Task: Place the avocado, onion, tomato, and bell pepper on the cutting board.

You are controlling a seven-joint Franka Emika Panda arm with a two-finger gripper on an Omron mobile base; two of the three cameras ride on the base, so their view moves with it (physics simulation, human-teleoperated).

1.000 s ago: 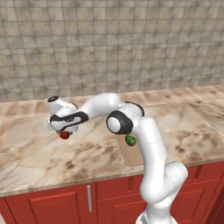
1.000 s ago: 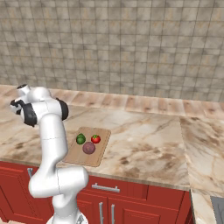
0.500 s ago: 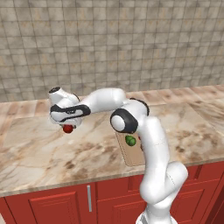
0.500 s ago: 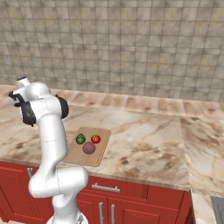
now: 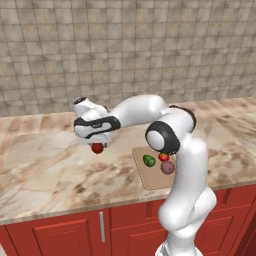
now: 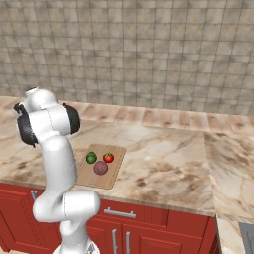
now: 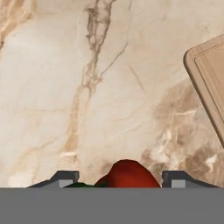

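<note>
Surface (image 5: 55, 165): marble top over red cabinets, carrying everything listed below; tiled wall behind.

Arm (image 5: 185, 170): white, rising at the near edge and folded back to the left, so the hand reaches well away from the board and hangs above the surface.

Board (image 6: 113, 171): tan wooden rectangle near the front edge, just beside the arm's base. It is the collection point for the four vegetables, and three lie on it. One corner shows at the right edge of the hand view (image 7: 205, 70).

Onion (image 6: 100, 168): mauve ball on the near part of the board, close to the other two.

Avocado (image 6: 92, 158): dark green lump on the board, left of the tomato in the right base view.

Tomato (image 6: 108, 158): bright red ball with a green top, on the board beside the avocado.

Pepper (image 5: 97, 148): deep red, the one item off the board, directly under the hand and well to the board's left. It sits between the two fingertips in the hand view (image 7: 127, 175).

Gripper (image 5: 98, 145): pointing down, jaws wide apart around the pepper, probably already gripping it, though contact at the pads is hidden. The pepper appears clear of the surface, so the hold seems to serve the carry to the board.
</note>
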